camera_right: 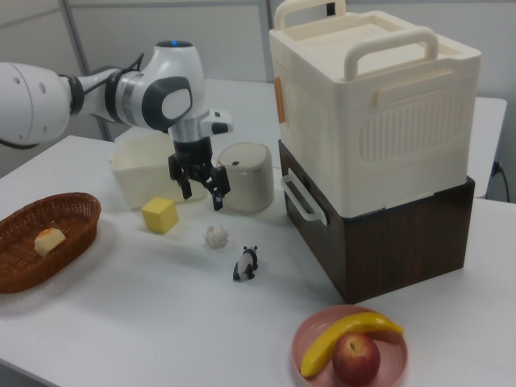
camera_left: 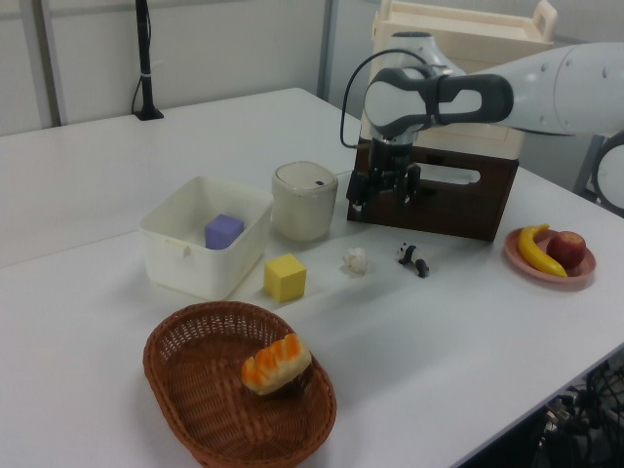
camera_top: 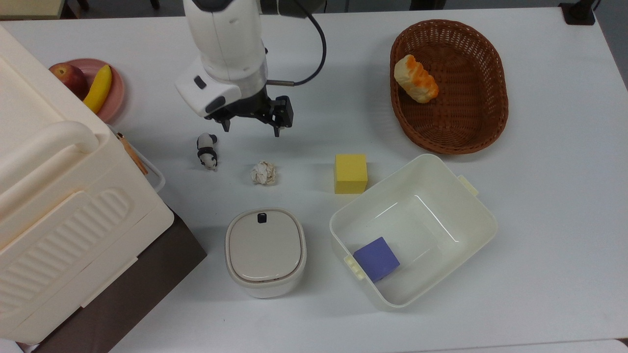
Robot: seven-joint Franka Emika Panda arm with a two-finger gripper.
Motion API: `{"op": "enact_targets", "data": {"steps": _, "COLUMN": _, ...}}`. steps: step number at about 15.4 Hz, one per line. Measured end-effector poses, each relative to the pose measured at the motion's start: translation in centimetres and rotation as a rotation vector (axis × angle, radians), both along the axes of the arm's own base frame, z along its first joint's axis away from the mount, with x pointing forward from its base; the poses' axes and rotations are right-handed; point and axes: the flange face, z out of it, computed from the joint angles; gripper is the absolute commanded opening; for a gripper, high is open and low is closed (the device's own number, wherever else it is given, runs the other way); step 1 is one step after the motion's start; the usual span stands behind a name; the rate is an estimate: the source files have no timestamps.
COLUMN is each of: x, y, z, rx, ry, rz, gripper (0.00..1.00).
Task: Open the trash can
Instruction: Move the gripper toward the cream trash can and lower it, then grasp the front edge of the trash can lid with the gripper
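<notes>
The trash can [camera_top: 265, 251] is a small cream-white rounded bin standing near the table's front edge in the top view. Its beige-grey lid lies flat and closed, with the dark button [camera_top: 262, 217] at the lid's far edge. It also stands beside the dark brown base in the left view [camera_left: 304, 200] and the right view [camera_right: 246, 176]. My gripper [camera_top: 251, 130] hangs open above the table, well beyond the trash can and holding nothing. It hovers above and behind a crumpled paper ball [camera_top: 264, 173]. The open gripper shows in the left view [camera_left: 382, 198] and the right view [camera_right: 201, 196].
A panda toy [camera_top: 207, 151] and a yellow cube [camera_top: 351, 173] lie on either side of the paper ball. A lidless white tub [camera_top: 473, 206] holding a purple cube [camera_top: 376, 258] sits at the top view's right. A big cream box [camera_top: 49, 196], a fruit plate [camera_top: 117, 95] and a wicker basket [camera_top: 490, 73] with bread ring the area.
</notes>
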Motion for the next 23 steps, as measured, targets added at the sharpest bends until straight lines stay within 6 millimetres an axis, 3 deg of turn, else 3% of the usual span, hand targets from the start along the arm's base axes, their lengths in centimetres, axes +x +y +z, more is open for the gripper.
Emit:
{"op": "enact_targets", "data": {"steps": 4, "x": 0.8, "y": 1.1, "z": -2.5, "rx": -0.026, "ry": 0.005, "rz": 0.031, "gripper": 1.00}}
{"op": "enact_targets", "data": {"steps": 12, "x": 1.9, "y": 1.6, "z": -5.4, "rx": -0.044, "ry": -0.015, "rz": 0.052, "gripper": 1.00}}
{"op": "enact_targets", "data": {"steps": 15, "x": 2.2, "y": 1.8, "z": -6.5, "rx": -0.045, "ry": -0.019, "rz": 0.056, "gripper": 0.64}}
{"op": "enact_targets", "data": {"steps": 18, "x": 3.3, "y": 1.8, "z": -4.3, "rx": -0.048, "ry": -0.081, "rz": 0.058, "gripper": 0.33}}
{"op": "enact_targets", "data": {"steps": 20, "x": 4.6, "y": 1.9, "z": -1.8, "rx": -0.048, "ry": -0.195, "rz": 0.067, "gripper": 0.23}}
{"op": "enact_targets", "data": {"steps": 23, "x": 6.2, "y": 2.2, "z": 1.4, "rx": -0.048, "ry": -0.363, "rz": 0.072, "gripper": 0.19}}
